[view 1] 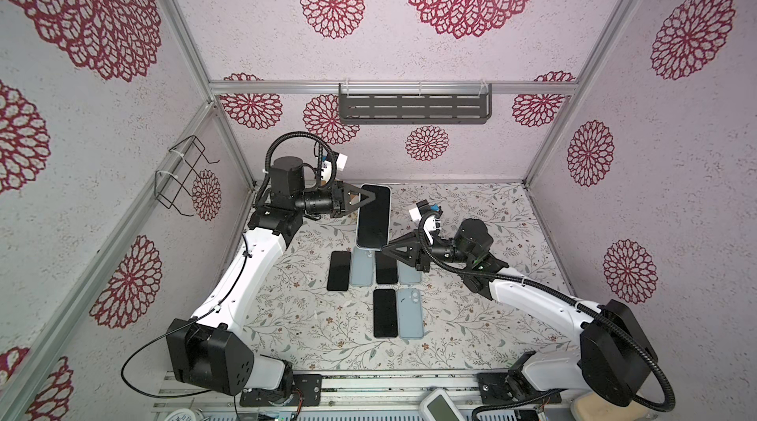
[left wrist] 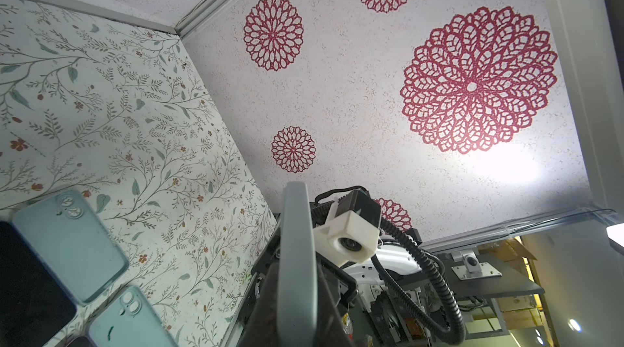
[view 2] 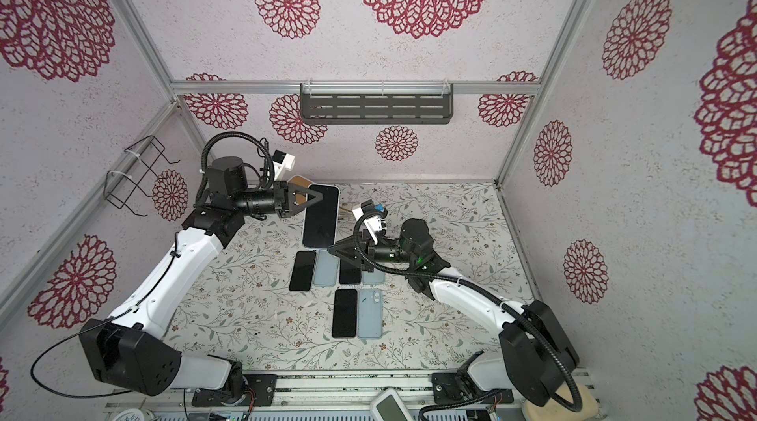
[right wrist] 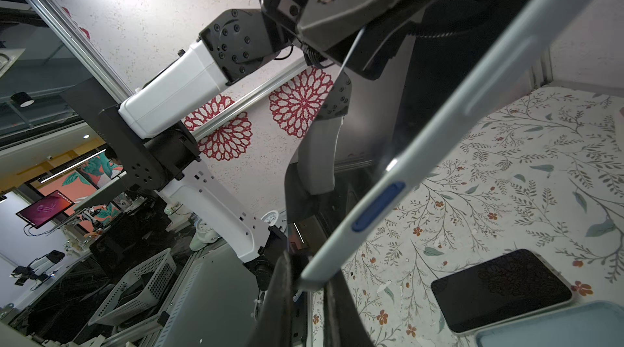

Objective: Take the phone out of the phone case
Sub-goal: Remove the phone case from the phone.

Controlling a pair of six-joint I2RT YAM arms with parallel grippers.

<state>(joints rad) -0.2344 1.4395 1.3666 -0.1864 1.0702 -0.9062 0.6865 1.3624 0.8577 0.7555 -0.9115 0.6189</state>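
Now | floral tabletop (view 1: 471,316) | red-rosette walls (view 1: 266,42) | slotted shelf (view 1: 413,108) | cased phone (view 1: 373,216) aloft

Lighting: bright, even and diffuse in both top views; counter (view 1: 471,316) shadows soft.
Glare: hot white patch on wall (left wrist: 499,166).
Focus: nearby phone case (right wrist: 439,146) edge blurred.
Distortion: wide-lens stretch toward picture edges.

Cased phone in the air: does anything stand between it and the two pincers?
Nothing visible does. The left pincer is shut on the cased phone near its far end, the right pincer on its near corner.
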